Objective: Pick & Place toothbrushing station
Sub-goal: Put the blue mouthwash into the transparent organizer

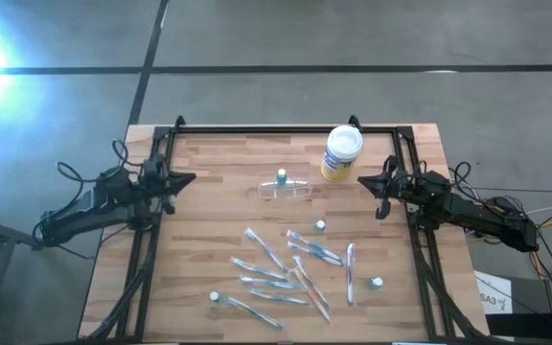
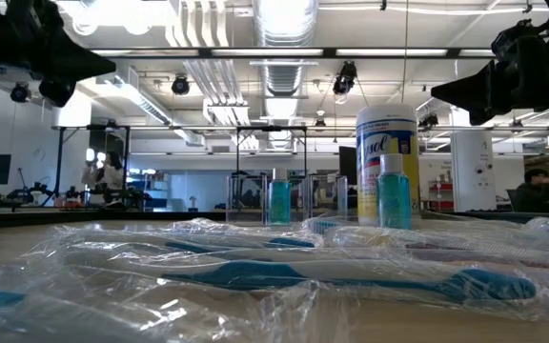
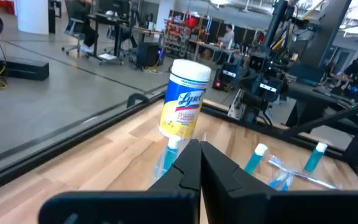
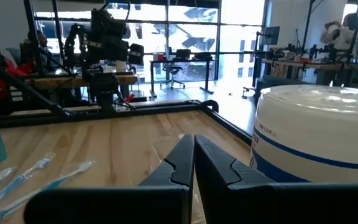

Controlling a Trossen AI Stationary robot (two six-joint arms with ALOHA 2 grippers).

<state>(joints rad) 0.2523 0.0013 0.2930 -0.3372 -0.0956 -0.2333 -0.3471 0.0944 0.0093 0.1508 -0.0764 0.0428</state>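
The table (image 1: 209, 192) was a pale wood-plank top edged by a black frame, standing on a grey concrete floor crossed by dark lines. Beyond it lay a large open workshop with bright ceiling lights, exposed ducts, desks, other equipment and a few people far off. The toothbrushing station (image 1: 287, 188) sat toward the far middle of the table, just beside the white-lidded, yellow-labelled canister (image 1: 342, 153) and apart from it. It was a low holder of clear plastic, see-through enough for the wood to show through, with one small teal bottle (image 1: 282, 177) standing upright in it. Wrapped toothbrushes (image 1: 286, 268) lay scattered across the near half of the table, with more small teal bottles among them. The left gripper (image 1: 182, 180) hung at the table's left edge, fingers clenched on nothing. The right gripper (image 1: 365, 182) waited at the right edge near the canister, likewise pressed together and empty.
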